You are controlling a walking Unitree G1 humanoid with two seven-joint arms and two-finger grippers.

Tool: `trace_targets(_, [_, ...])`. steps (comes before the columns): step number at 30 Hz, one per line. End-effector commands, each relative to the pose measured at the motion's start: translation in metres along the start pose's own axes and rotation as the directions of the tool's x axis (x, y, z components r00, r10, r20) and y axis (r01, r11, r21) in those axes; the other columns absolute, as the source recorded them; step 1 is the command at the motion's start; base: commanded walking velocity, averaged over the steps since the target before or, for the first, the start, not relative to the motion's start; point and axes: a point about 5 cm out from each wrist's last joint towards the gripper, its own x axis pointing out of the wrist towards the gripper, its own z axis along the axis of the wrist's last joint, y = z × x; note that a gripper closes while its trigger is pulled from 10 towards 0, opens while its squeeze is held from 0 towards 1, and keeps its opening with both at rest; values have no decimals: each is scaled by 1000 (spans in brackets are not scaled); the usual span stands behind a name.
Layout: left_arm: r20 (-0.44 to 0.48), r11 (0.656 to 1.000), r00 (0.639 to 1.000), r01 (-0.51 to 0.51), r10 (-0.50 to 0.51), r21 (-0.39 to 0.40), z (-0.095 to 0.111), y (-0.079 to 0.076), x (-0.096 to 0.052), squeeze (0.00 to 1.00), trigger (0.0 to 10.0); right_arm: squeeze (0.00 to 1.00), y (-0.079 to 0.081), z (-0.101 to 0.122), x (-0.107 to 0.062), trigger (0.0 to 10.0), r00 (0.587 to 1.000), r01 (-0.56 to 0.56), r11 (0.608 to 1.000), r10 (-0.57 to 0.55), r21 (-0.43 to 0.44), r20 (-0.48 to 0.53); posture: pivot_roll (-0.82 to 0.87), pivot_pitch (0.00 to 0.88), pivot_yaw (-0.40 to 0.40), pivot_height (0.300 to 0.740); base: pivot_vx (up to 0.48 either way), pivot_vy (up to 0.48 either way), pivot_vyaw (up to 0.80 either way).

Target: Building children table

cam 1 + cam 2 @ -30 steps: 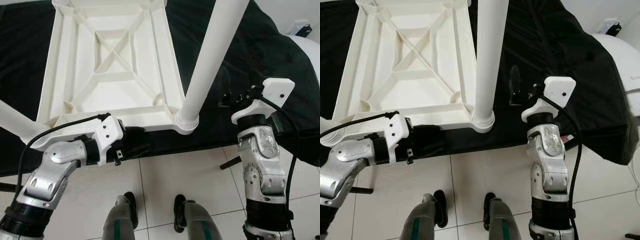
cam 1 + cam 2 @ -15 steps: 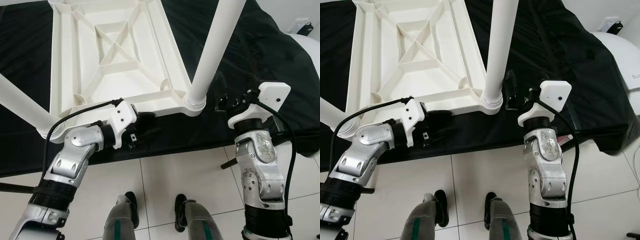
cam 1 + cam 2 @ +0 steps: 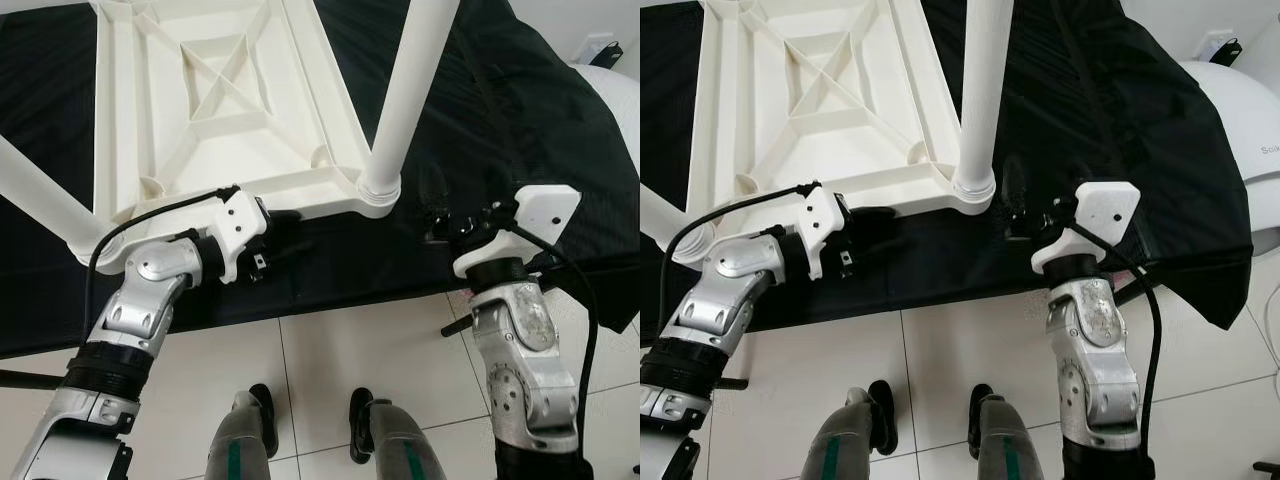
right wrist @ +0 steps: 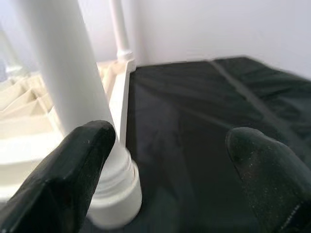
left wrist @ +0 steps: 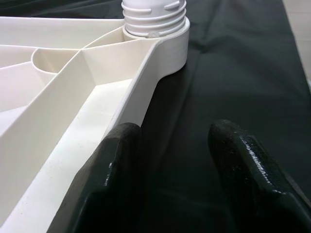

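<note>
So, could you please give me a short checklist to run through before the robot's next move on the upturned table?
1. Tabletop lies underside up on the black cloth: ok.
2. Near right leg stands upright in its corner socket: ok; whether it is fully tightened: cannot tell.
3. Near left leg is in its corner: ok, though it leans outward in the eye views.
4. Left hand is open, one finger against the tabletop's rim: ok.
5. Right hand is open beside the near right leg, not yet around it: not ok for turning.
</note>
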Motion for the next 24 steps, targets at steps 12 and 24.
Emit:
trace_targets(12, [14, 994, 997, 78, -77, -73, 7, -35, -26, 0, 10000, 0, 8, -12, 1, 10000, 995, -84, 996, 86, 36, -56, -47, 294, 12, 740, 0, 0, 0])
trace_targets(24, [58, 992, 998, 42, -35, -121, 23, -51, -38, 0, 10000, 0, 14, -26, 12, 10000, 980, -173, 982, 179, 73, -90, 6, 275, -21, 740, 0, 0, 0])
